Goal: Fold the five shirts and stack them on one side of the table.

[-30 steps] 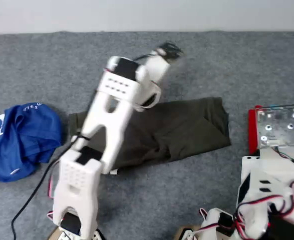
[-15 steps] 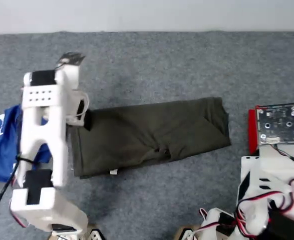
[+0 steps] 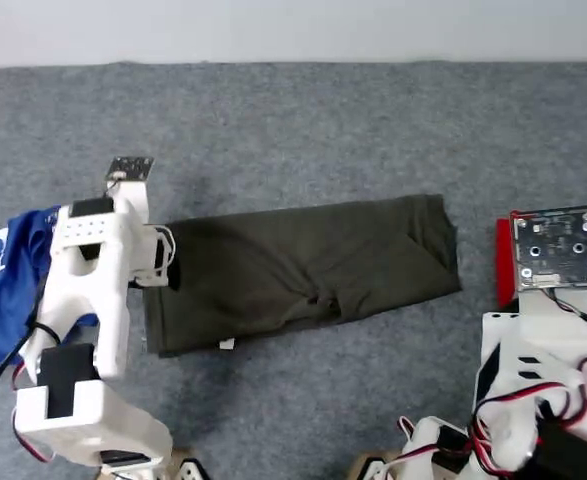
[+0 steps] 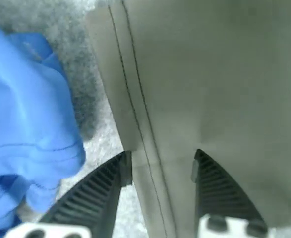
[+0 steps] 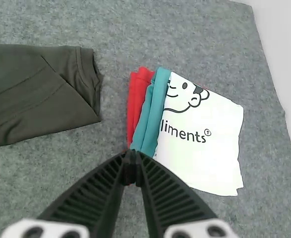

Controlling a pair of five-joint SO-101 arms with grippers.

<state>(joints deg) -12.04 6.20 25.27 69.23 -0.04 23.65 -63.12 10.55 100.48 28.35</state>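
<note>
Worktop (image 3: pixel 303 110) with a grey felt cover carries the garments in the high view. Olive shirt (image 3: pixel 303 265) lies at the centre, folded into a long flat band running across the surface, one short end towards each arm. Blue shirt (image 3: pixel 8 270) lies crumpled and unfolded at the worktop's left edge, just beside the olive shirt's left end. Left arm (image 3: pixel 93 290) stands over that left end, its wrist above the gap between the two garments. Right arm (image 3: pixel 543 380) sits at the lower right corner, its wrist above a red shirt (image 3: pixel 503 260), of which a narrow strip shows, apart from the olive shirt's right end.

Left wrist view: the left pincer (image 4: pixel 161 157) is spread, its two ribbed fingers set either side of the stitched hem along the olive shirt's edge. Whether the fingertips touch the cloth cannot be told. The blue shirt bunches close beside one finger, with a strip of grey felt between it and the olive hem.

Right wrist view: the right pincer (image 5: pixel 131 156) is pressed together, gripping nothing, tips pointing at the near edge of a stack of folded garments. The stack shows the red shirt lowest, a teal shirt (image 5: pixel 152 106) above it, and a white printed shirt (image 5: pixel 204 144) on top. The olive shirt's end lies near the stack, not touching it.
</note>
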